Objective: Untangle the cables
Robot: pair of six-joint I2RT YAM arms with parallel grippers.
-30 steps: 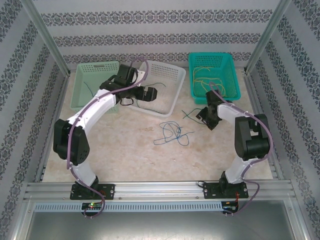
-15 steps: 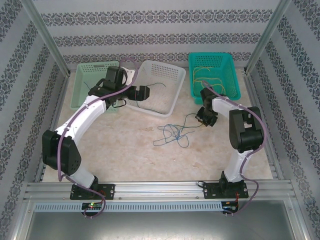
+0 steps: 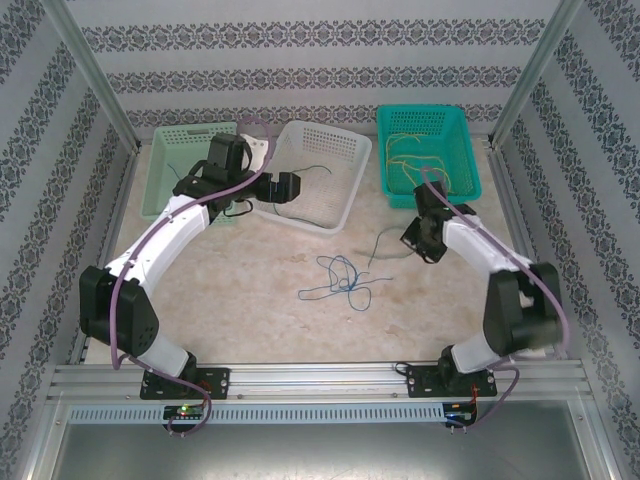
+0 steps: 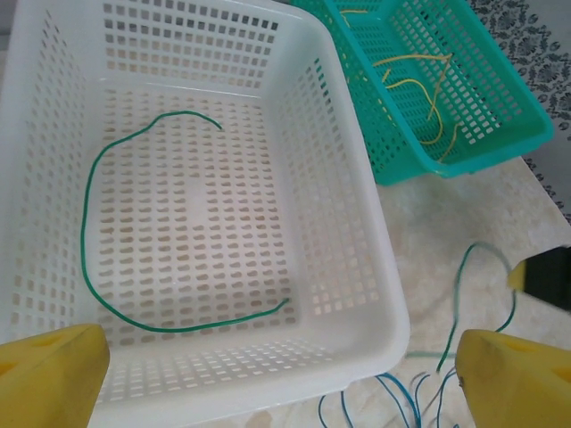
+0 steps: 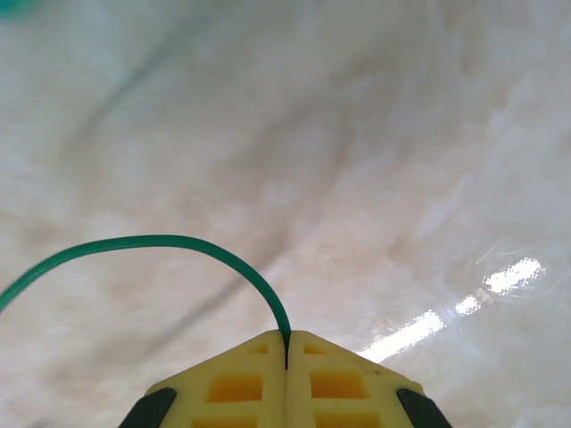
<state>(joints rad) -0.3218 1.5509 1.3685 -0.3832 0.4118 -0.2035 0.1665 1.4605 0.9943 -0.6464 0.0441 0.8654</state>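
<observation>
**Green strand in right gripper, blue tangle near the white basket**

1. The right gripper (image 5: 285,349) is clamped shut on the end of a green cable (image 3: 385,245).
2. This cable hangs from the gripper, to the right of the white basket (image 4: 361,178), its loose end short of the blue tangle (image 3: 340,278). The tangle lies on the table (image 3: 260,290) just off the basket's near right corner.
3. The left gripper (image 4: 281,379) hangs over the basket's near edge with its jaws wide apart and empty.
4. A second green cable (image 4: 85,232) lies loose inside the basket.
5. Yellow cables (image 4: 419,85) lie in the teal basket (image 3: 468,150) to the right of the white one.
6. Judgement: the held strand is already free of the tangle, and the right arm need not pull it any further.
7. No brand, label or writing is legible.
</observation>
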